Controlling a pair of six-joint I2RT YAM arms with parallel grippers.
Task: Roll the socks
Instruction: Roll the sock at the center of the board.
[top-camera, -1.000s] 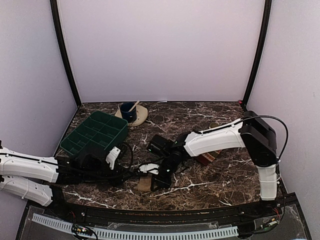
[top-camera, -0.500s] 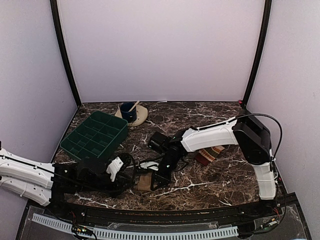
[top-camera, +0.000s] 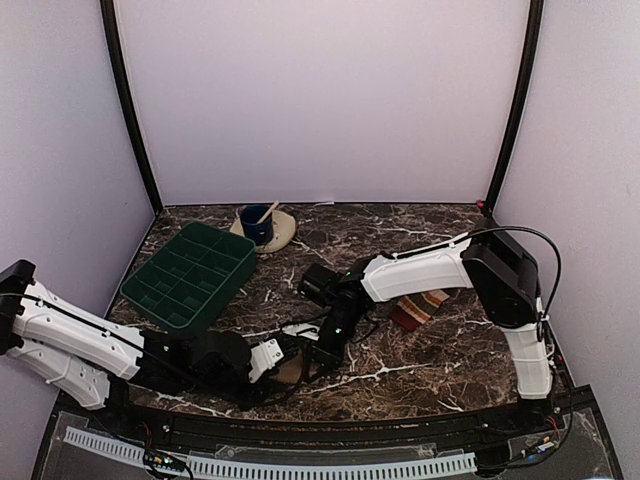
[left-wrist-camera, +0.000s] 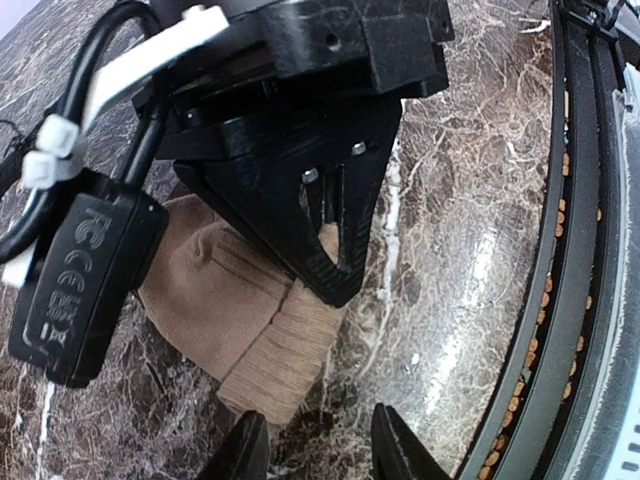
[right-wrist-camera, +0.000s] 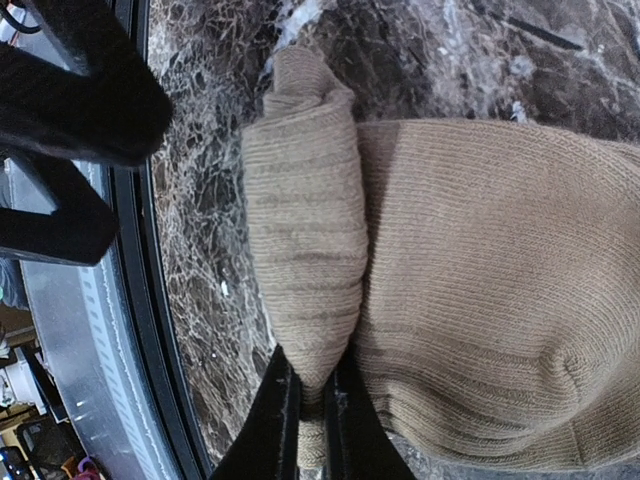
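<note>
Only legible marks, left wrist view: embossed "FC" & "CE" logos on the black cable plug (left-wrist-camera: 85, 285), running lengthwise down its side (a couple more small symbols follow after them, too blurred to read). Top ext. & right wrist views: no text, nos. or brands readable.

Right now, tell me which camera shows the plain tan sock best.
Right wrist: the plain tan sock fills the frame, its rolled end pinched in the right claw. Left wrist shows part of it under that claw; top external shows only a small tan patch.
</note>
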